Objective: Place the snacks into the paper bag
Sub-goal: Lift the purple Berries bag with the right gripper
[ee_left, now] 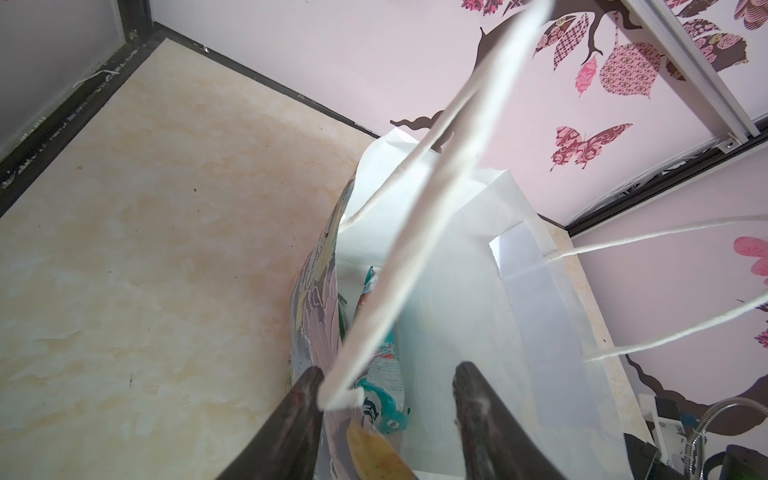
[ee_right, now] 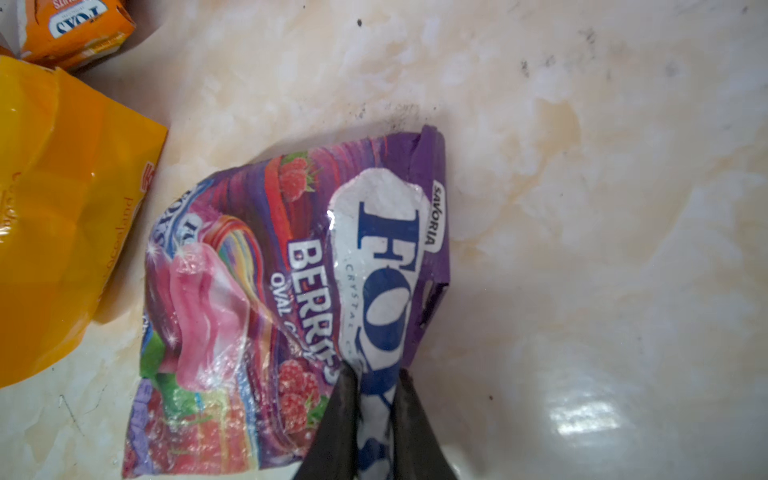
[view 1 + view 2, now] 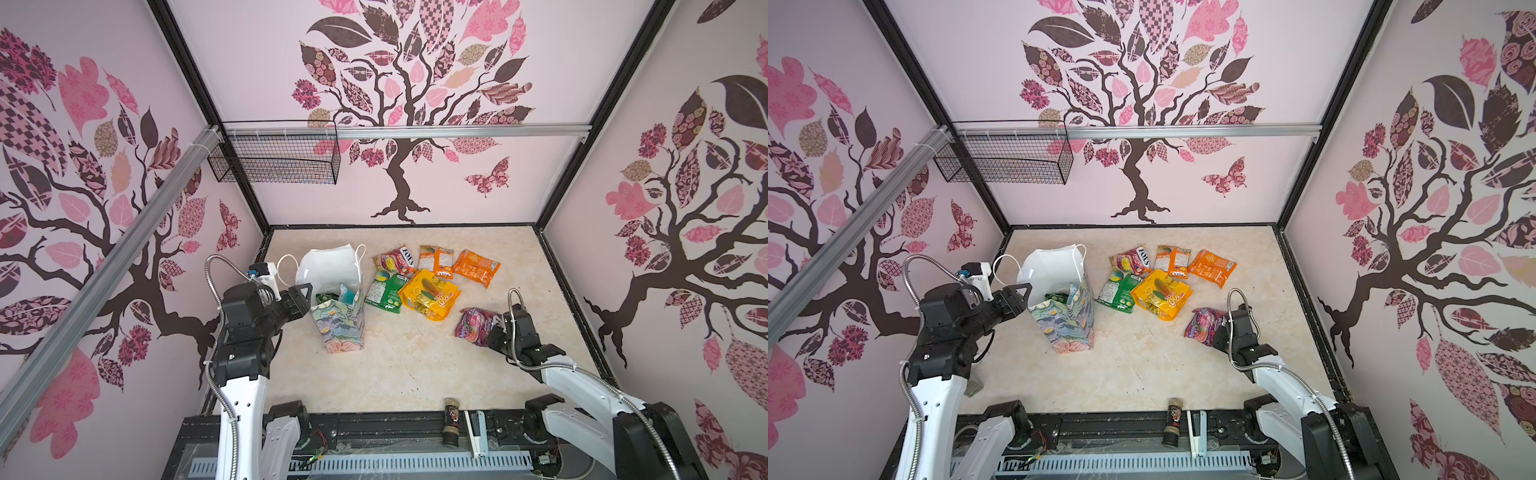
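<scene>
Right tool (image 2: 374, 376) is clamped on the purple berry packet (image 2: 291, 291), pinching the edge by the FOX'S logo. The foil bunches up between the fingers. The packet is at the right of the worktop (image 3: 395, 374), apart from the other loose snacks and nearest the big yellow packet (image 3: 430, 293). I can't tell if it's clear of the surface.

Left tool (image 1: 388, 378) is apart, straddling the near wall of the paper bag (image 3: 338, 324). One finger is outside the printed wall, the other inside against the white lining. A cord handle (image 1: 436, 187) touches the tip of the outer finger. The bag stands upright left of centre with its mouth open. Inside I see a teal packet (image 1: 382, 374) and the edge of a dark green packet (image 3: 326, 297). There's also something yellow low in the left wrist view that I can't identify.

Loose snacks sit to the right of the bag. A light green packet (image 3: 384, 291) lies just beside the bag, and the yellow one overlaps its far edge. Behind them is a row of three: a multicolour FOX'S packet (image 3: 395, 259), an orange-and-green packet (image 3: 435, 258) and an orange packet (image 3: 476, 268).

At the front edge are a dark jar (image 3: 452, 422) and a white stapler (image 3: 476, 432), side by side.
</scene>
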`<state>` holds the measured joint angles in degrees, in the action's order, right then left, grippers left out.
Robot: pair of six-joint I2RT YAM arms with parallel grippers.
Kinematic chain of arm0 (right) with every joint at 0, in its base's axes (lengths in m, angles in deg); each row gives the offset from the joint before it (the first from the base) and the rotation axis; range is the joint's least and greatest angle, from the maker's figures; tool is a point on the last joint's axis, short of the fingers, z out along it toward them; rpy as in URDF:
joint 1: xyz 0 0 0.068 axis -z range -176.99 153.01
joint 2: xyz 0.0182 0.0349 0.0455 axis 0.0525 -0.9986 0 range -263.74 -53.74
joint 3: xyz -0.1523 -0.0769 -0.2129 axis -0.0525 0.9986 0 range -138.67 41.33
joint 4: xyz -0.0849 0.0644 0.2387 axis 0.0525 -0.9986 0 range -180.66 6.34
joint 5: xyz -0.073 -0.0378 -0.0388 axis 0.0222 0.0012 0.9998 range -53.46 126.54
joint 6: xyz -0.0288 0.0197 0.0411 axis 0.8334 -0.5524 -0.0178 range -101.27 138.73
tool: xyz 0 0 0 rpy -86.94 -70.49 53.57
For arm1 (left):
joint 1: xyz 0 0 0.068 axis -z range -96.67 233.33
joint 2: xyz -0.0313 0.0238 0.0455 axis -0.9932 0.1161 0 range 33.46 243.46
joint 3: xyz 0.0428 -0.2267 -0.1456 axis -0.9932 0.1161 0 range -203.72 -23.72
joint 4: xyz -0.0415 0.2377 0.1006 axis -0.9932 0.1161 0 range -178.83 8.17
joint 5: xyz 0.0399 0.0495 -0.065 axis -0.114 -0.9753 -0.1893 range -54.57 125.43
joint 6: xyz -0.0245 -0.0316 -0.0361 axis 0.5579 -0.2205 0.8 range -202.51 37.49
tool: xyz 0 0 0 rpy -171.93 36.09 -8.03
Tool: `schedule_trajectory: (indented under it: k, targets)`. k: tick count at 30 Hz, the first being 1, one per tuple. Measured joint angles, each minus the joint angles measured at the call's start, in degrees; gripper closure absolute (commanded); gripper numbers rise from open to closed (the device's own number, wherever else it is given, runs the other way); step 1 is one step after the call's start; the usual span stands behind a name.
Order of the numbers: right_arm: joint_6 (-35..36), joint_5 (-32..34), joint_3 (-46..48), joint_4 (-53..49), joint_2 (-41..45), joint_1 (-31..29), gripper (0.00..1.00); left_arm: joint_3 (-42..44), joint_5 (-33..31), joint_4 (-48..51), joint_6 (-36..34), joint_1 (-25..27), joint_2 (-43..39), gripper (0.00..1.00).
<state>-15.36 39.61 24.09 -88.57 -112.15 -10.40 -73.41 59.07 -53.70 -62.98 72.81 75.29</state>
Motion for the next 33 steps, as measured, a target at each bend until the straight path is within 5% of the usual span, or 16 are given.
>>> schedule_trajectory:
  k: [12,33]
  targets:
    - [-0.02,-1.75,0.00,-2.51,4.15,0.04,1.00,0.00,0.00,0.00,0.00,0.00,0.00,0.46]
    - [2.62,-10.51,-8.74,-12.02,13.44,0.04,1.00,0.00,-0.02,-0.02,0.00,0.00,-0.28,0.46]
